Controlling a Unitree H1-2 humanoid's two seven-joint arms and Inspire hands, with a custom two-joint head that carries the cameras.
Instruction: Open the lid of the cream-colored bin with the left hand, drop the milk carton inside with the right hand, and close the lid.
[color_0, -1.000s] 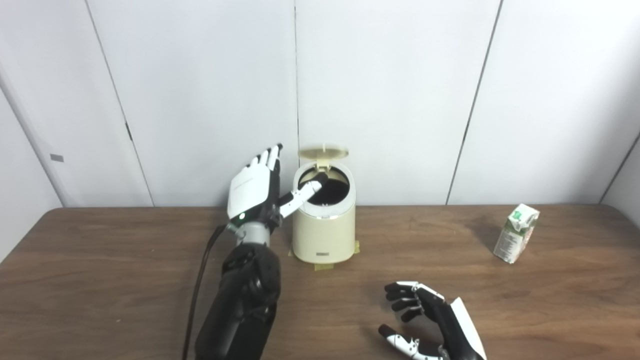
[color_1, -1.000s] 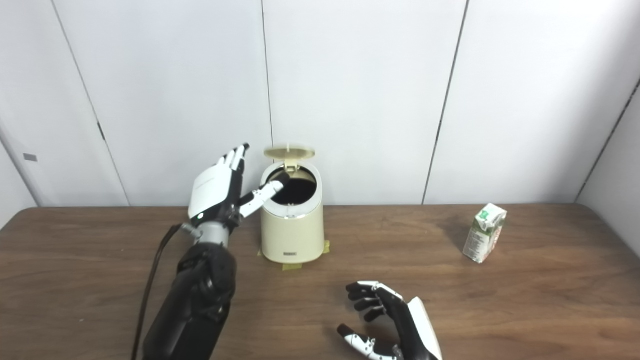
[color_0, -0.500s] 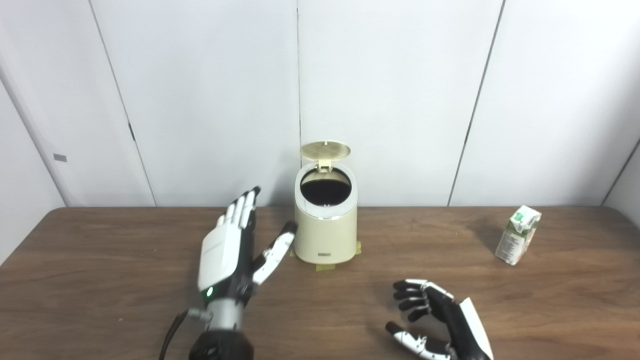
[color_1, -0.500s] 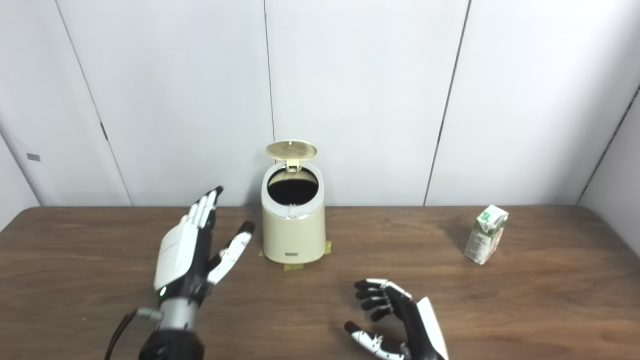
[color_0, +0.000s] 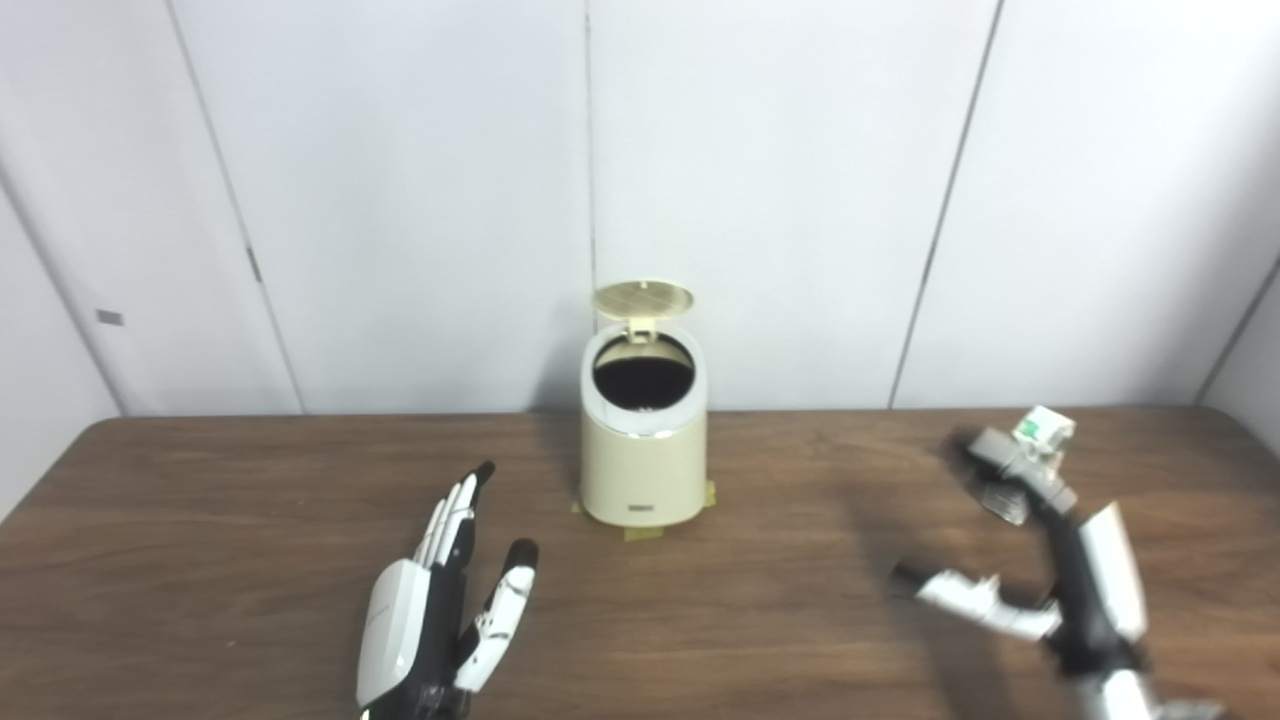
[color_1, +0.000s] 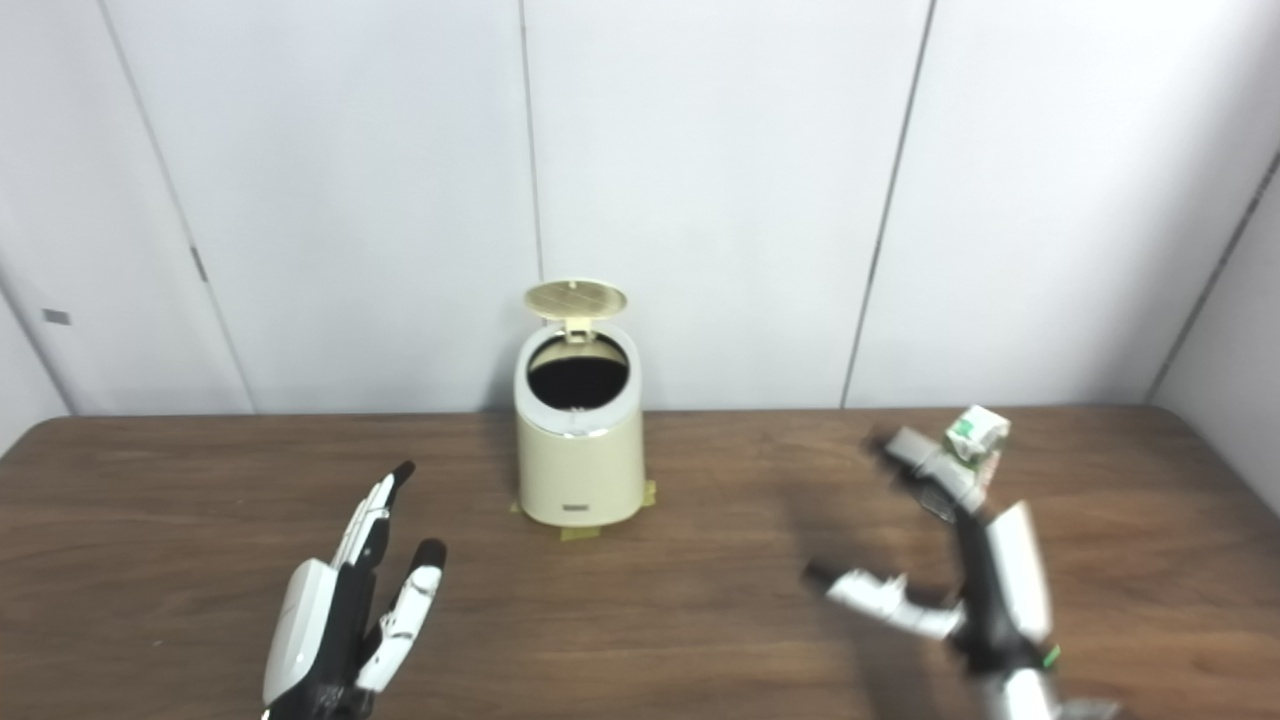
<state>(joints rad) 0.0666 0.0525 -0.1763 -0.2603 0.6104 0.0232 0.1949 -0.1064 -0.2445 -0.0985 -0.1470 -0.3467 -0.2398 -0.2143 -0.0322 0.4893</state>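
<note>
Lid (color_0: 643, 298) up on bin (color_0: 643, 470); milk carton (color_0: 1040, 432) at three o'clock, ungrasped; right hand (color_0: 1040, 560) spread, left hand (color_0: 430, 620) released.

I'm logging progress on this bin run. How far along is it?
Done: the lid stands up and the bin is open. The left robot hand is open, near the table's front edge. In hand: the right robot hand is open, fingers reaching the carton, with no grip visible. Left: grasp the carton, drop it in, close the lid.
</note>
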